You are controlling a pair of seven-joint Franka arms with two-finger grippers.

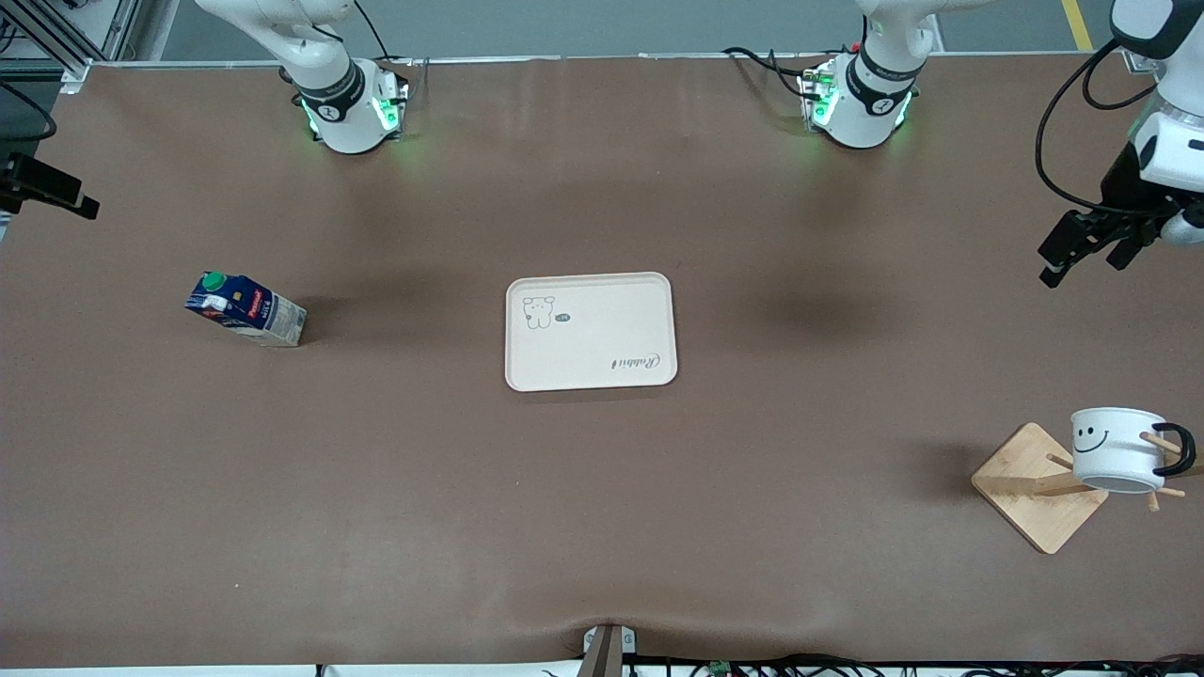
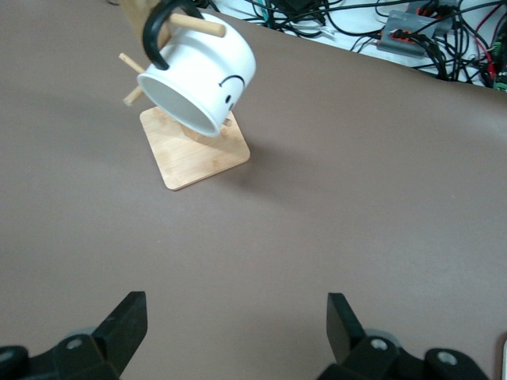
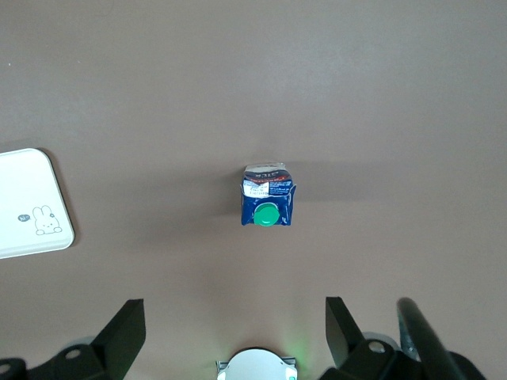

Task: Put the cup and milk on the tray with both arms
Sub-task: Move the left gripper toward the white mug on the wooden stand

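Observation:
The cream tray (image 1: 591,331) lies flat in the middle of the table, with nothing on it. The dark-blue milk (image 1: 246,309) with its green cap stands toward the right arm's end; the right wrist view looks down on the milk (image 3: 268,198), and my right gripper (image 3: 235,310) hangs open high above the table between the carton and the arm's base. The white smiley cup (image 1: 1119,448) hangs tilted on a peg of a wooden rack (image 1: 1025,489) at the left arm's end. My left gripper (image 1: 1084,265) is open in the air, well apart from the cup (image 2: 210,75).
A corner of the tray (image 3: 28,190) shows in the right wrist view. Cables and a grey box (image 2: 404,32) lie off the table edge close to the rack. My black right gripper juts in at the left edge of the front view.

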